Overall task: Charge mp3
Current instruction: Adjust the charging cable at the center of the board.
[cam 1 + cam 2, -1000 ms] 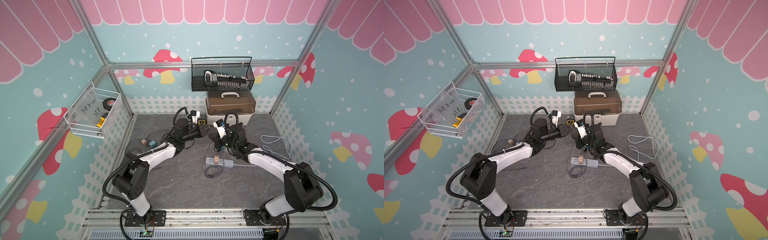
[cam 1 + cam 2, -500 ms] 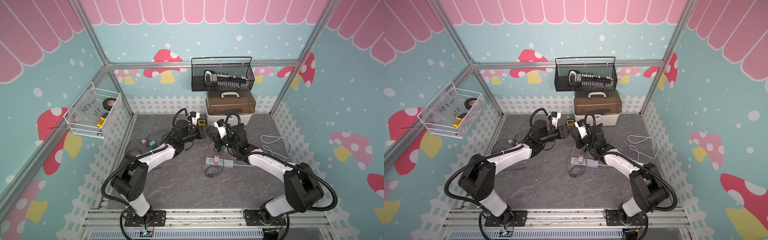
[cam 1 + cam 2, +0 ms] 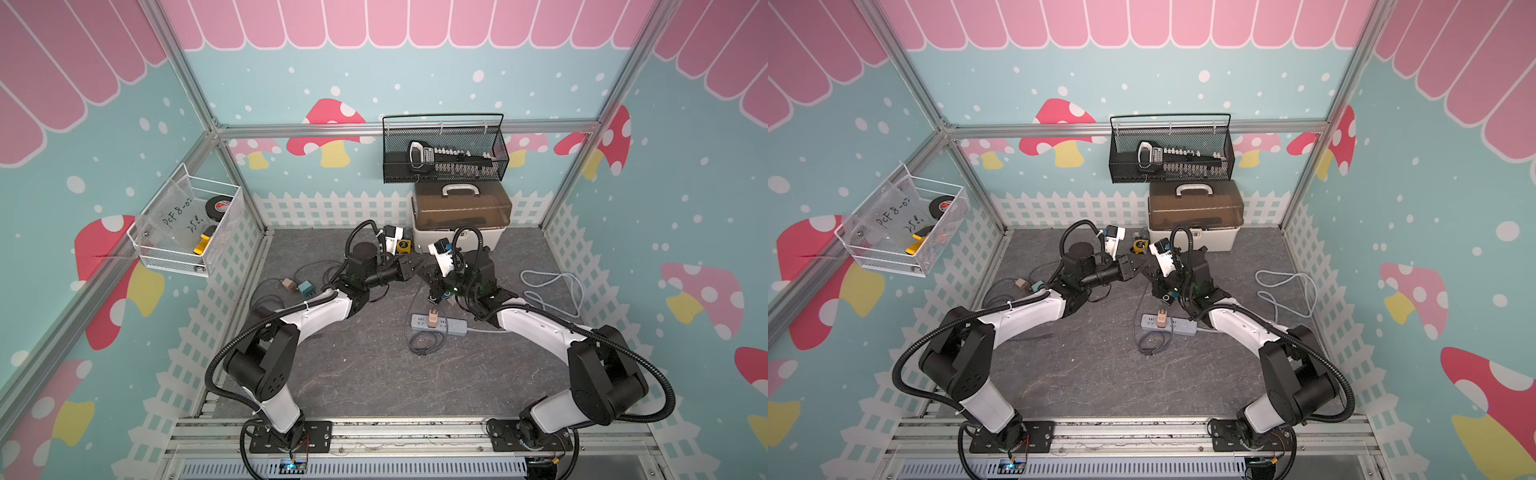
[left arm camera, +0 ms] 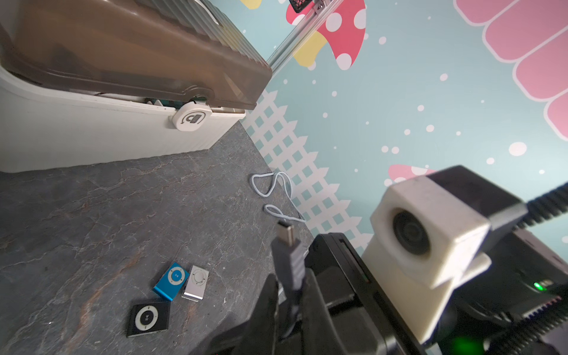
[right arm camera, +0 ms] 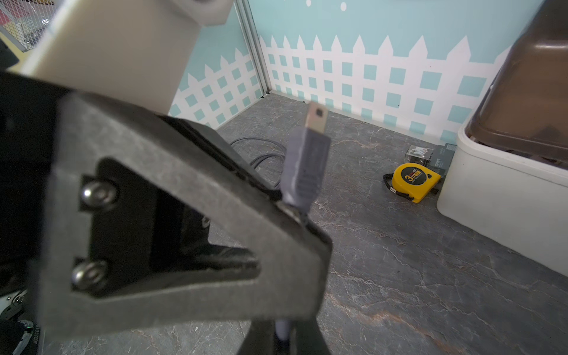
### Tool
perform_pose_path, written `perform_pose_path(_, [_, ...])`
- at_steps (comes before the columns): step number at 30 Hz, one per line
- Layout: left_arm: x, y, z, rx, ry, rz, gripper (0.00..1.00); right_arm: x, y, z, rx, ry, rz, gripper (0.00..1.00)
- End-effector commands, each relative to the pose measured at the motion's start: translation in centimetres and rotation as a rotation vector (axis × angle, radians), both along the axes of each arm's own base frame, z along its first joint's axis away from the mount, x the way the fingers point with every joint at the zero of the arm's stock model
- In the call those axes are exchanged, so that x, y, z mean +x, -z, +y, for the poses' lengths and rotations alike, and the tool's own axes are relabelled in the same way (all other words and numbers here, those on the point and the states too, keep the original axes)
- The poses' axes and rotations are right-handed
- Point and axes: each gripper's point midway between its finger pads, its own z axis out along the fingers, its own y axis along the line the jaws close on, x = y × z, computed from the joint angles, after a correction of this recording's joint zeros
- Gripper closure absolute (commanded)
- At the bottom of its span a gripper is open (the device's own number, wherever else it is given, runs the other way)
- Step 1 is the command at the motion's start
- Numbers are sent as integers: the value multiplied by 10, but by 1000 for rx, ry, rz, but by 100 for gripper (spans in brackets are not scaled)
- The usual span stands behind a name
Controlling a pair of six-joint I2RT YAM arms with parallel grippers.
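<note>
Three small mp3 players lie together on the grey floor: a blue one (image 4: pixel 171 281), a silver one (image 4: pixel 195 282) and a black one (image 4: pixel 148 318). They also show in a top view under the right wrist, the black mp3 player (image 3: pixel 434 297) beside the blue. My left gripper (image 4: pixel 290 295) is shut on the grey cable plug (image 4: pixel 287 246), whose metal tip points up, clear of the players. My right gripper (image 5: pixel 281 336) is shut on the cable just behind that plug (image 5: pixel 307 159). Both grippers meet mid-floor in both top views, the left gripper (image 3: pixel 409 268) facing the right gripper (image 3: pixel 428 277).
A grey power strip (image 3: pixel 440 324) holds a tan charger (image 3: pixel 432 320), with the cable coiled in front. A toolbox (image 3: pixel 459 216) stands at the back wall with a yellow tape measure (image 5: pixel 412 181) beside it. A white cable (image 3: pixel 552 286) lies at the right; adapters (image 3: pixel 305 286) lie at the left.
My left jaws opened briefly and closed again on the plug. The left gripper shifted slightly toward the right one. The right arm has held still.
</note>
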Motion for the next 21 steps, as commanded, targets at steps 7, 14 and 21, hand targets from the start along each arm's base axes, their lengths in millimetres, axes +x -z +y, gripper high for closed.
perform_pose_path(7, [-5, -4, -6, 46, 51, -74, 97, -3, -9, -9, -31, 25, -36, 82])
perform_pose_path(14, [-6, 5, -4, 155, 88, -100, 100, -13, -6, -27, -151, 48, -45, 60])
perform_pose_path(21, [-8, 18, 4, 312, 153, -139, 100, -25, -15, -55, -241, 49, -53, 53])
